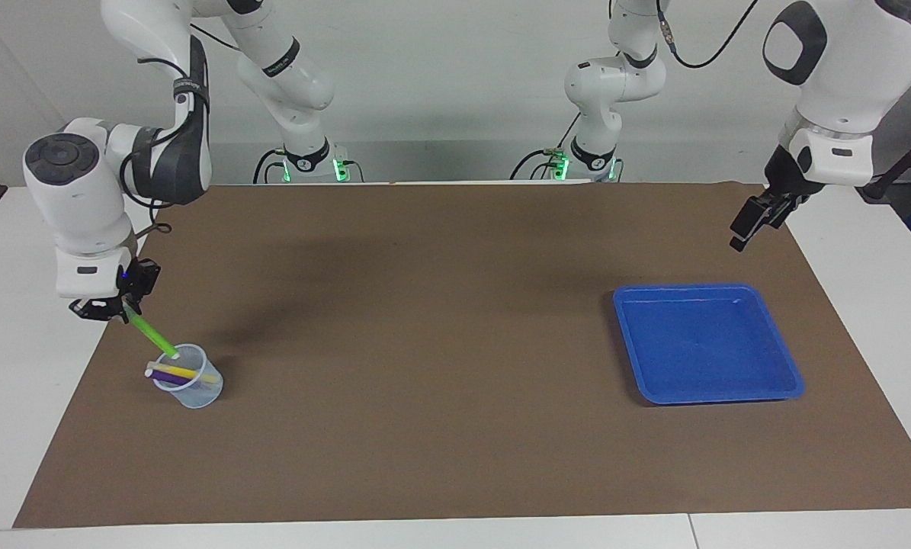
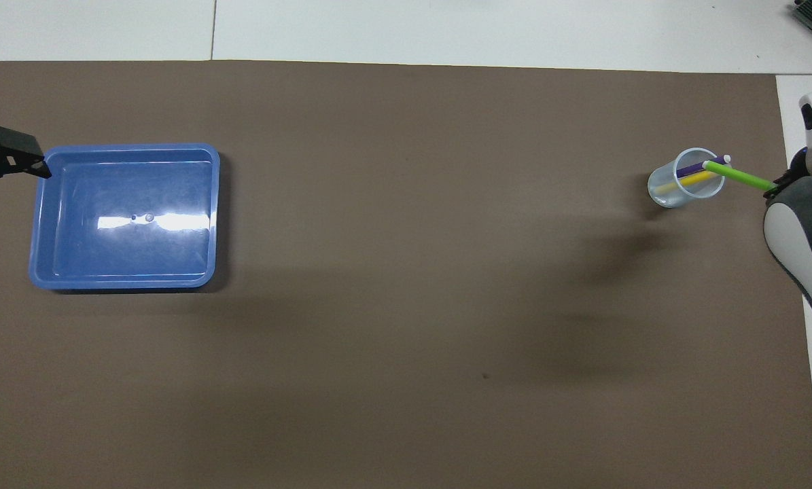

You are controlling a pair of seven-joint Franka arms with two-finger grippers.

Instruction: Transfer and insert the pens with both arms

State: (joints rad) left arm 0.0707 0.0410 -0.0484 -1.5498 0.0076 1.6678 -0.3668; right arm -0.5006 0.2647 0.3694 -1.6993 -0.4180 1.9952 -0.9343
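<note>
Slim green pen, pinched by right fingers, slants toward clear plastic cup; left fingers spread.

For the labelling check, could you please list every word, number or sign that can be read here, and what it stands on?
None can be read.
Arm bands: dark bands with pale lettering, too small to read.
Green pen, cup, blue tray, brown mat: no lettering visible.

A brown mat covers most of the white desk. A blue tray lies flat on the mat toward the left arm's end.
</note>
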